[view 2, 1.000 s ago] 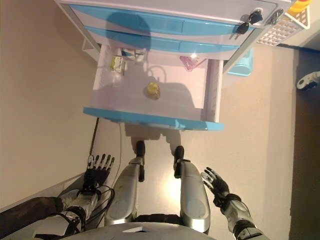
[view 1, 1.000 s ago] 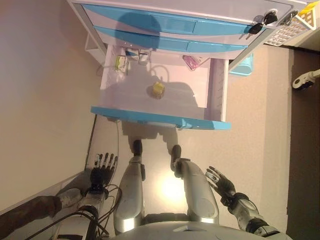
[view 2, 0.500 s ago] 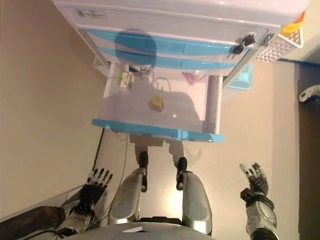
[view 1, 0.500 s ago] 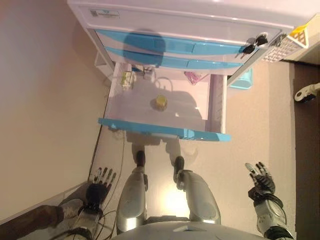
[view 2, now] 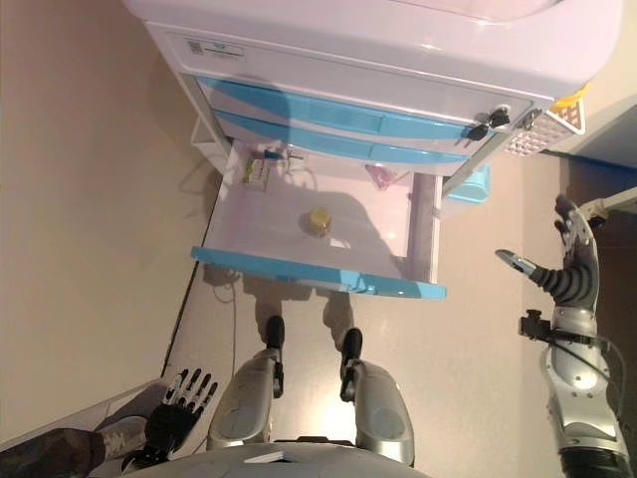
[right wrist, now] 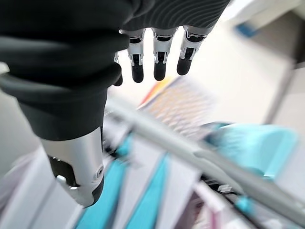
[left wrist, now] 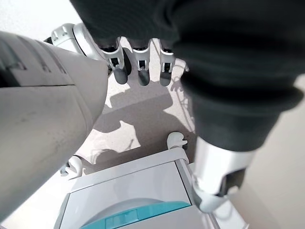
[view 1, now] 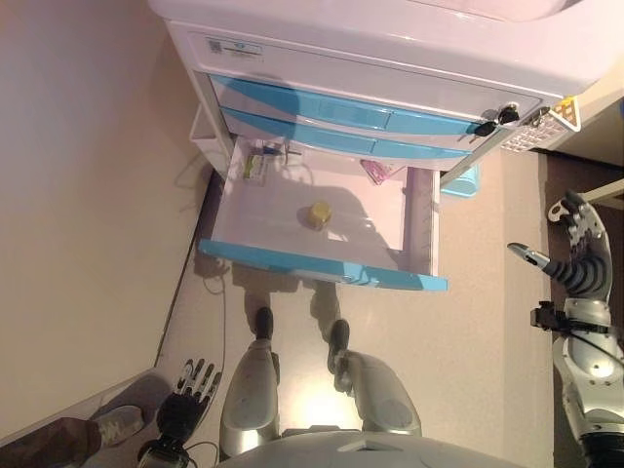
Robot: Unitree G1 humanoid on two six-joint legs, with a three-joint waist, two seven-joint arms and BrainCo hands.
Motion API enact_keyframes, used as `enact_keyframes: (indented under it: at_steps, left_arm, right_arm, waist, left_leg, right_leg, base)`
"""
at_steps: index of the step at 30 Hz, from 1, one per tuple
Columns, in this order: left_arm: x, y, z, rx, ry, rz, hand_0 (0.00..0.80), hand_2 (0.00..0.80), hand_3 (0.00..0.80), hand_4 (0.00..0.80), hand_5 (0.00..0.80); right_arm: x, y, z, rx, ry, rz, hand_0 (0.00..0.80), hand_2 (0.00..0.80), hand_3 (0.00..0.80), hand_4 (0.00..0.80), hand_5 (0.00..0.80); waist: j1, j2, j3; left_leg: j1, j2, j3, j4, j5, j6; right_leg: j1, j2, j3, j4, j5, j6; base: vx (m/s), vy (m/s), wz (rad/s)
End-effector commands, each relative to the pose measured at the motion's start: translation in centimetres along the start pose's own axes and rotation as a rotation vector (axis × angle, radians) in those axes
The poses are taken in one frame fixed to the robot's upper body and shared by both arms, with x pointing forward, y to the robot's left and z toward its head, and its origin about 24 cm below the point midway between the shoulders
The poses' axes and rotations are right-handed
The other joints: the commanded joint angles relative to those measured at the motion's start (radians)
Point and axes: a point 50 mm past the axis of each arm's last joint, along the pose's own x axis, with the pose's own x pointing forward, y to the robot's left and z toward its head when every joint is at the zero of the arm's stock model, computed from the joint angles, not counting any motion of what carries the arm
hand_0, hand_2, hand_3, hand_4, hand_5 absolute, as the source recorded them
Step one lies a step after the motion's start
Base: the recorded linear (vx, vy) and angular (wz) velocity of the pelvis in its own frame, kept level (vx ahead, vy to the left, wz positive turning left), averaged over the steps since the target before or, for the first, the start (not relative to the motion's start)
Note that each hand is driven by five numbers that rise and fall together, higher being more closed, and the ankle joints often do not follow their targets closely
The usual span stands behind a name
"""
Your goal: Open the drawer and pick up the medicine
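Observation:
A drawer (view 1: 322,268) of a white cabinet with blue fronts stands pulled out. Inside it lie a small yellow medicine bottle (view 1: 318,214) near the middle, a green-and-white packet (view 1: 254,166) at the back left and a pink packet (view 1: 373,172) at the back right. My right hand (view 1: 579,257) is raised to the right of the drawer, open, fingers straight, holding nothing. My left hand (view 1: 190,392) hangs low at the lower left, open and empty, far from the drawer.
Two shut blue drawers (view 1: 322,112) sit above the open one, with keys (view 1: 494,121) in a lock at the cabinet's right corner. A white lattice basket (view 1: 542,129) and a light blue bin (view 1: 465,180) stand to the right. A wall (view 1: 88,195) runs along the left.
The view has tilted up, showing more of the cabinet top. My right hand has risen from beside my leg to the right of the drawer. My left hand stays low.

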Motion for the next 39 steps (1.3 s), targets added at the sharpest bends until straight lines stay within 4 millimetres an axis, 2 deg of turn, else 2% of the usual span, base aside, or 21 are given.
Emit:
enact_keyframes:
  at_steps: [1, 5, 15, 26, 39]
  left_arm:
    - [-1.2, 1.2, 0.5, 0.066, 0.040, 0.035, 0.000, 0.000, 0.000, 0.000, 0.000]
    - [-0.7, 0.9, 0.7, 0.081, 0.044, 0.037, 0.000, 0.000, 0.000, 0.000, 0.000]
    - [0.1, 0.3, 1.1, 0.153, 0.091, 0.027, 0.000, 0.000, 0.000, 0.000, 0.000]
    - [0.8, -0.5, 1.1, 0.223, 0.143, 0.000, 0.000, 0.000, 0.000, 0.000, 0.000]
    - [1.3, -1.2, 0.4, 0.234, 0.171, -0.028, 0.000, 0.000, 0.000, 0.000, 0.000]
  right_arm:
    - [2.4, 0.6, 4.2, -0.129, -0.212, 0.174, 0.000, 0.000, 0.000, 0.000, 0.000]
    - [4.2, 2.2, 6.4, -0.204, -0.297, 0.334, 0.000, 0.000, 0.000, 0.000, 0.000]
    - [6.8, 6.2, 7.8, -0.361, -0.346, 0.592, 0.000, 0.000, 0.000, 0.000, 0.000]
    - [8.3, 9.6, 6.1, -0.498, -0.283, 0.713, 0.000, 0.000, 0.000, 0.000, 0.000]
    - [9.0, 11.0, 2.1, -0.637, -0.147, 0.700, 0.000, 0.000, 0.000, 0.000, 0.000]
  waist:
    - [0.011, -0.008, -0.042]
    - [0.033, -0.006, -0.035]
    - [0.088, 0.007, -0.015]
    - [0.134, 0.037, 0.013]
    - [0.151, 0.078, 0.044]
  left_leg:
    - [0.009, -0.004, 0.003, 0.019, -0.102, -0.006]
    - [-0.001, -0.007, -0.010, 0.023, -0.101, -0.007]
    - [-0.032, -0.026, -0.042, 0.041, -0.096, -0.005]
    - [-0.068, -0.057, -0.070, 0.075, -0.093, 0.001]
    - [-0.108, -0.075, -0.069, 0.102, -0.084, 0.008]
  right_leg:
    - [0.006, -0.087, -0.003, -0.036, 0.048, 0.127]
    - [0.009, -0.091, -0.013, -0.039, 0.047, 0.124]
    - [0.010, -0.101, -0.040, -0.032, 0.042, 0.112]
    - [-0.011, -0.114, -0.059, -0.005, 0.036, 0.098]
    - [-0.060, -0.134, -0.069, 0.029, 0.039, 0.089]
  base:
    - [-0.011, 0.005, 0.07]
    - [-0.013, 0.001, 0.04]
    - [-0.007, -0.005, 0.17]
    - [-0.005, 0.012, 0.16]
    - [-0.021, 0.027, 0.07]
